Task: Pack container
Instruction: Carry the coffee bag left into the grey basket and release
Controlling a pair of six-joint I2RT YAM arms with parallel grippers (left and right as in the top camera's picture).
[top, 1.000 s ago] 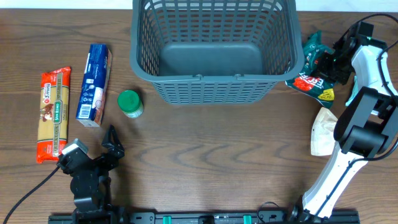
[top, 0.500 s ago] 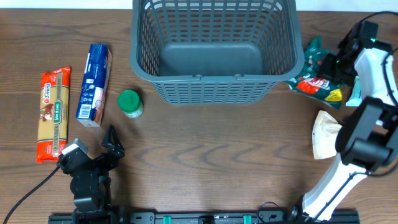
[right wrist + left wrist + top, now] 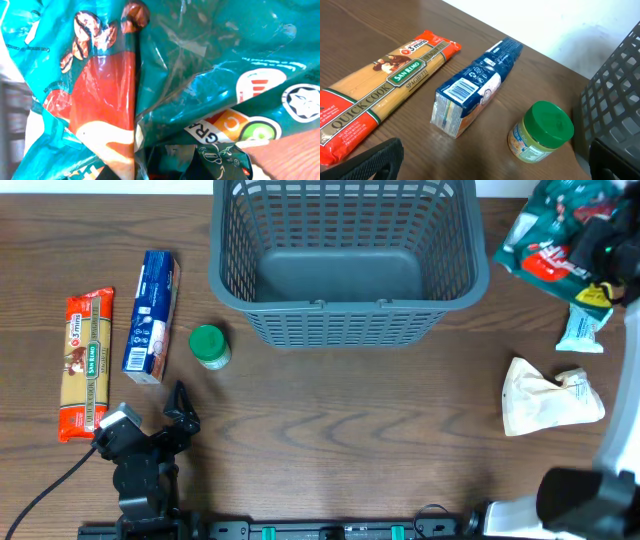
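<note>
The container [image 3: 345,306], a large dark grey lattice basket, stands at the back centre with nothing in it; its wall shows at the right of the left wrist view [image 3: 620,85]. My right gripper [image 3: 603,242] is raised high at the far right, shut on a crumpled teal and red coffee bag [image 3: 555,235]. That bag [image 3: 200,75] fills the right wrist view and hides the fingers. My left gripper [image 3: 180,406] rests low at the front left, open and holding nothing, its fingers [image 3: 370,160] spread wide.
Left of the basket lie a spaghetti pack [image 3: 87,363], a blue box [image 3: 151,315] and a green-lidded jar [image 3: 209,346]. At the right lie a crumpled white bag [image 3: 545,395] and a small light-blue packet [image 3: 582,328].
My right gripper has lifted the teal bag off the table and risen toward the camera, uncovering the light-blue packet. The left arm has not moved.
</note>
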